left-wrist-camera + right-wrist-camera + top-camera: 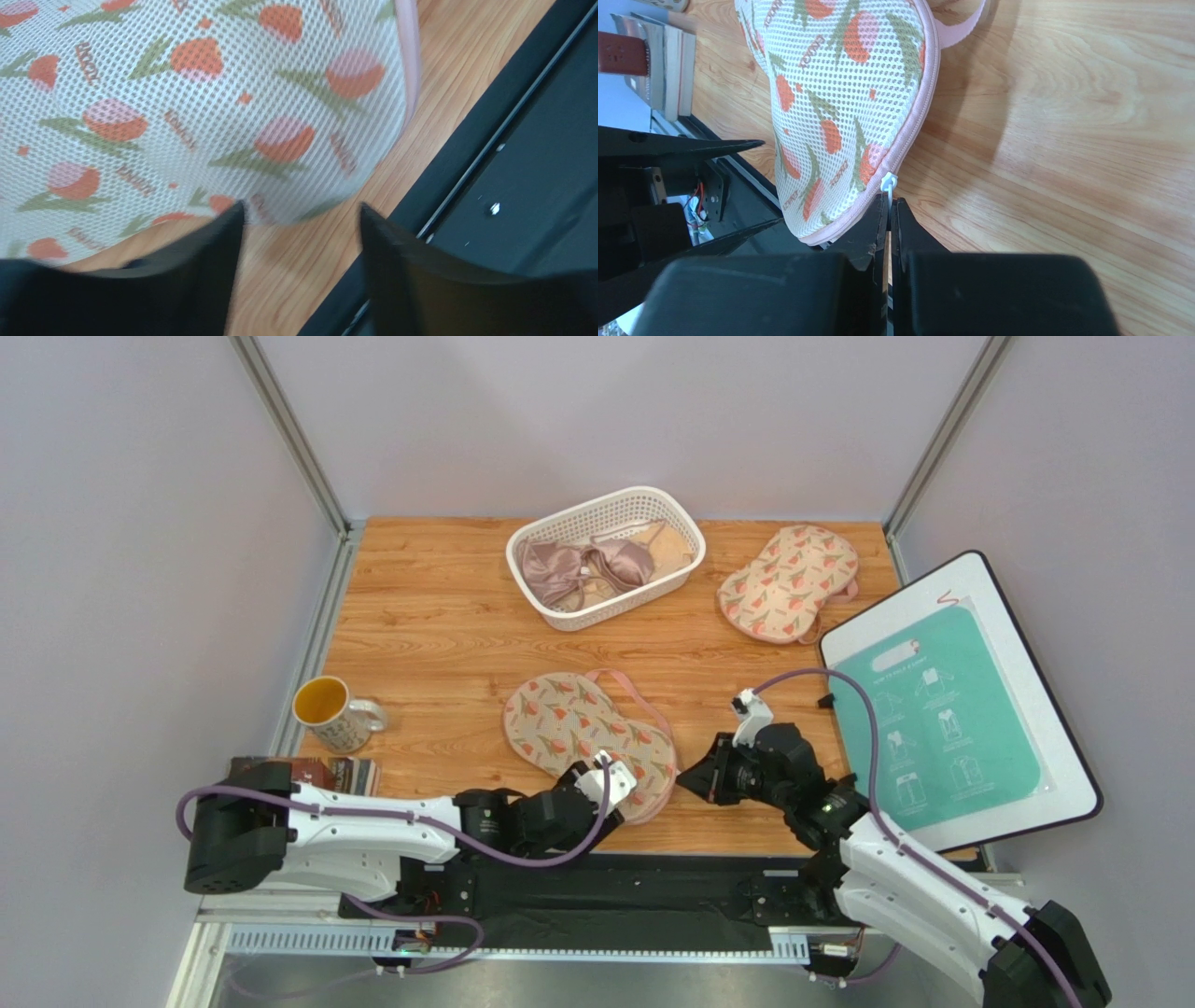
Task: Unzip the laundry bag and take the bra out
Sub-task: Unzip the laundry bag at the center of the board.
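From above, the laundry bag point(589, 728) lies flat on the table point(421, 616). The left arm stretches low along the table's near edge, and the left pincer point(617, 781) is at the bag's near right lobe. The right arm reaches in with a bent elbow, bringing the right pincer point(690, 776) to the bag's right edge.

In the left wrist view, the fingers point(203, 280) stand apart and grip nothing (the bag's mesh lies just beyond their tips).

In the right wrist view, the jaws are pressed together, pinching the white zip pull point(887, 183) on the bag's pink edging.
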Action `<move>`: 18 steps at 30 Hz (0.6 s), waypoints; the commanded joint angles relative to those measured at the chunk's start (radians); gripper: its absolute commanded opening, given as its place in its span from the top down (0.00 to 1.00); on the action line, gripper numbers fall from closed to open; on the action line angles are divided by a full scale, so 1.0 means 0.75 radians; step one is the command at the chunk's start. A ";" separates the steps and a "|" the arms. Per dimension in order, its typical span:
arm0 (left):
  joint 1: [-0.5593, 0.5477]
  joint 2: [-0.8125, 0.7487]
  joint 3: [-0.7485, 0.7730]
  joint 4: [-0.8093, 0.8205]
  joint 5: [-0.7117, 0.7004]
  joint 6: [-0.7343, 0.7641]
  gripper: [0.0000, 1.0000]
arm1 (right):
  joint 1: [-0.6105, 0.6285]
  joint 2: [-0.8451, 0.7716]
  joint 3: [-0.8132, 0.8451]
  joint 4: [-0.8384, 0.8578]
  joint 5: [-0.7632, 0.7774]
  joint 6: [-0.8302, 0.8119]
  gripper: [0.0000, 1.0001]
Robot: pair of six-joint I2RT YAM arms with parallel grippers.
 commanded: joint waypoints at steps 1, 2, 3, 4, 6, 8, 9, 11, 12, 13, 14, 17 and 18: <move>-0.001 -0.007 0.179 -0.094 0.063 0.023 0.17 | -0.010 -0.038 -0.027 -0.014 0.011 -0.027 1.00; -0.001 -0.001 0.210 -0.092 0.084 0.037 0.09 | -0.010 -0.049 -0.037 -0.008 0.005 -0.023 1.00; -0.003 0.026 0.242 -0.085 0.096 0.047 0.08 | -0.010 -0.059 -0.049 -0.008 0.001 -0.019 1.00; -0.001 0.044 0.305 -0.069 0.112 0.060 0.08 | -0.010 -0.065 -0.055 -0.008 -0.005 -0.009 1.00; -0.001 0.136 0.371 -0.067 0.139 0.080 0.08 | -0.010 -0.092 -0.063 -0.012 -0.009 -0.005 1.00; -0.001 0.210 0.465 -0.083 0.131 0.088 0.08 | -0.008 -0.112 -0.070 -0.024 -0.017 0.001 1.00; -0.001 0.285 0.496 -0.093 0.129 0.088 0.08 | -0.008 -0.134 -0.070 -0.032 -0.017 0.001 1.00; -0.001 0.357 0.576 -0.130 0.127 0.084 0.08 | -0.006 -0.161 -0.070 -0.063 -0.015 0.001 1.00; -0.001 0.418 0.594 -0.134 0.131 0.080 0.08 | -0.006 -0.190 -0.070 -0.073 -0.015 0.001 1.00; -0.001 0.445 0.619 -0.138 0.133 0.078 0.08 | -0.006 -0.202 -0.070 -0.091 -0.015 0.003 1.00; -0.001 0.465 0.631 -0.137 0.131 0.074 0.08 | -0.006 -0.216 -0.070 -0.100 -0.015 0.001 1.00; -0.001 0.541 0.656 -0.141 0.088 0.058 0.09 | -0.006 -0.251 -0.070 -0.130 -0.019 -0.001 1.00; -0.001 0.566 0.660 -0.141 0.074 0.056 0.09 | -0.008 -0.257 -0.068 -0.137 -0.019 -0.003 1.00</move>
